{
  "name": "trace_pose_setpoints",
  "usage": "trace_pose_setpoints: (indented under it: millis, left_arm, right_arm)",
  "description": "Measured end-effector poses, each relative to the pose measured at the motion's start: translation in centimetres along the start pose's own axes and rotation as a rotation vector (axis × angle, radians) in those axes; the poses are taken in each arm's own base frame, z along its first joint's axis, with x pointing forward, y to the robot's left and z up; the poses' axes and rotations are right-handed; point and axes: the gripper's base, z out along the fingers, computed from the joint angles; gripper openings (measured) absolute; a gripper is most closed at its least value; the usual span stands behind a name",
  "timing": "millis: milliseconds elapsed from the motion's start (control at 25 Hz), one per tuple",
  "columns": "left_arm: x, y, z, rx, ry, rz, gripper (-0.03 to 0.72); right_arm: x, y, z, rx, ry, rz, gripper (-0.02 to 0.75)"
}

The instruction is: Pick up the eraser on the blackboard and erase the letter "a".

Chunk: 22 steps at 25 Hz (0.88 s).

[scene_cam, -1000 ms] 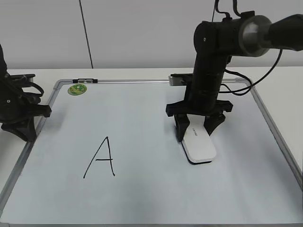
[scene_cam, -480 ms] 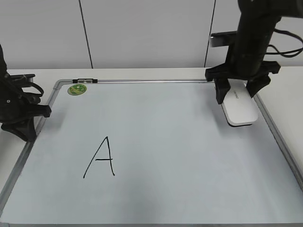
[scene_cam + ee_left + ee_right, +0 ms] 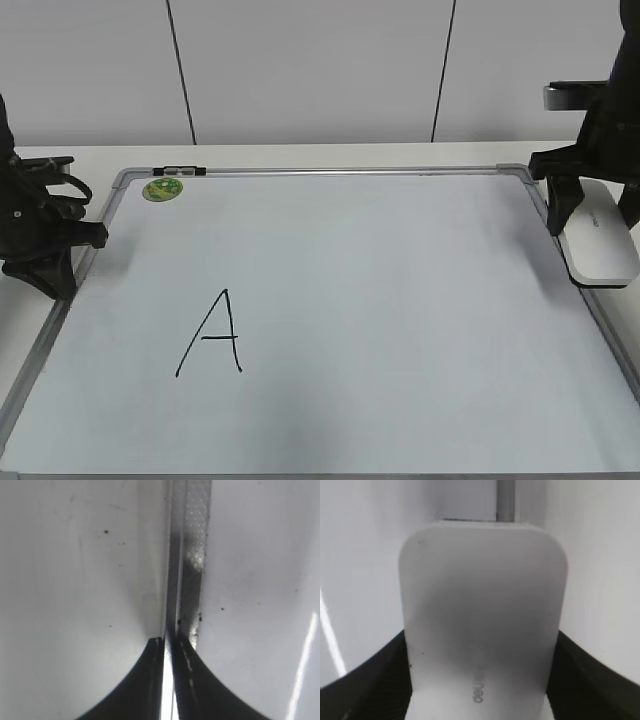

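White tabletop (image 3: 300,152) carries the board (image 3: 340,300), a white dry-erase sheet in a silver-grey frame, and behind it we see pale wall panels (image 3: 310,70) split by dark vertical seams. On the board we find a large black "A" (image 3: 212,335) towards the lower left and a round green magnet (image 3: 162,188) in the upper left corner; the small "a" is nowhere to be seen on the board. Our left claw (image 3: 60,262) sits over the board's left frame, and its wrist camera shows the two fingers nearly touching, with only a bright sliver between them and nothing held. Our right claw (image 3: 592,222) stands at the board's right edge, clamped on the eraser (image 3: 600,248), one dark finger on each long side. The eraser juts forward from the claw, over the right frame rail, and whether it touches the rail we cannot tell. From the right wrist camera the eraser (image 3: 482,625) fills the space between the fingers (image 3: 367,680), grey lettering near its base. Half a second ago the eraser was inside the board's upper right area; a second ago it lay near the centre, right of the "A". It has since travelled to the right edge in the claw.
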Motion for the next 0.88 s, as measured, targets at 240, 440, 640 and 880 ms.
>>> trace_pose_setpoints:
  millis: [240,440,640,880]
  left_arm:
    - [0.0,0.0,0.0,0.000,0.000,0.000,0.029]
    - [0.0,0.0,0.0,0.000,0.000,0.000,0.029]
    - [0.0,0.0,0.0,0.000,0.000,0.000,0.029]
    - [0.0,0.0,0.0,0.000,0.000,0.000,0.029]
  right_arm:
    - [-0.2,-1.3,1.3,-0.092,0.039,-0.002,0.531]
    - [-0.5,-1.8,3.7,-0.105,0.095,-0.014,0.531]
    - [-0.6,-1.8,5.2,-0.109,0.127,-0.019,0.531]
    - [-0.7,-1.8,5.2,-0.111,0.125,-0.018,0.531]
